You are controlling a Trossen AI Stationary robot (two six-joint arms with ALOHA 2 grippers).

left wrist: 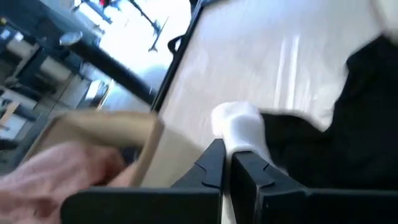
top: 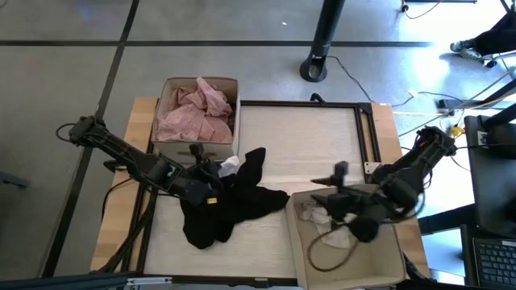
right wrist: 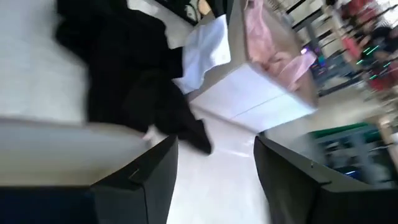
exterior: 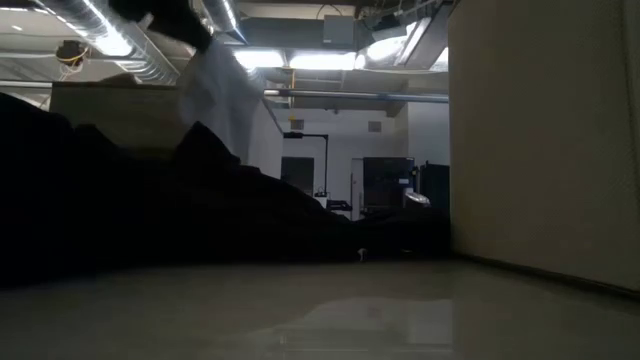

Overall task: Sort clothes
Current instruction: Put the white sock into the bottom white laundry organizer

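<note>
Left gripper (top: 216,171) at table centre-left, just beside cardboard box (top: 167,143) holding pale pink garment (top: 197,113). Fingers (left wrist: 214,163) nearly closed, pinching white fabric (left wrist: 239,127) at edge of black garment (top: 230,205). Black garment spread on table (top: 306,145) between both boxes. Right gripper (top: 326,193) over second cardboard box (top: 395,262), fingers (right wrist: 146,180) half open, holding nothing.

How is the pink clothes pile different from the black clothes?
The pink clothes sit bunched inside a cardboard box; the black clothes sprawl flat on the table. The left gripper pinches white fabric at the black pile; nothing touches the pink one. Both are soft, crumpled fabric.
</note>
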